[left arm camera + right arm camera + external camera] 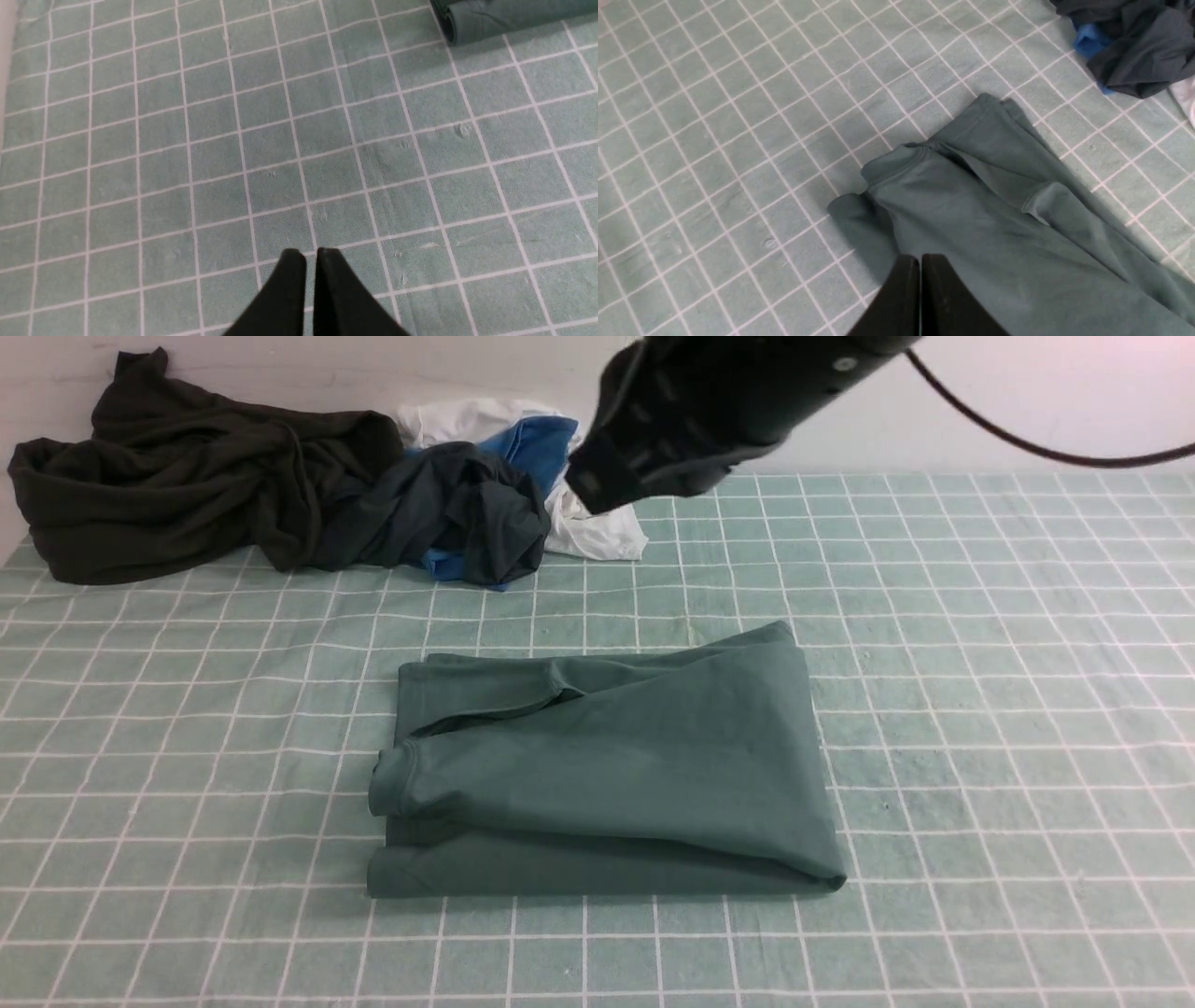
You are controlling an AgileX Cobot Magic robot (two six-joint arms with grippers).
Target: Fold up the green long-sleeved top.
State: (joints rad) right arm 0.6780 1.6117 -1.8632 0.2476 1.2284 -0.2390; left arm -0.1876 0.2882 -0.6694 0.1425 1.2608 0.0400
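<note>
Above the folded bundle, I am holding the right gripper (pixel 920 261) closed and empty; the left gripper (pixel 310 256), also closed, is hanging over bare checked cloth (pixel 980 709). The green long-sleeved top (pixel 607 775) is lying mid-table, folded. I am judging it best to lift clear vertically, avoiding the rear clothes pile (pixel 280 495); open room lies rightward.

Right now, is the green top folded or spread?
Folded: the green top lies as a compact layered rectangle on the checked cloth, sleeves tucked in.
</note>
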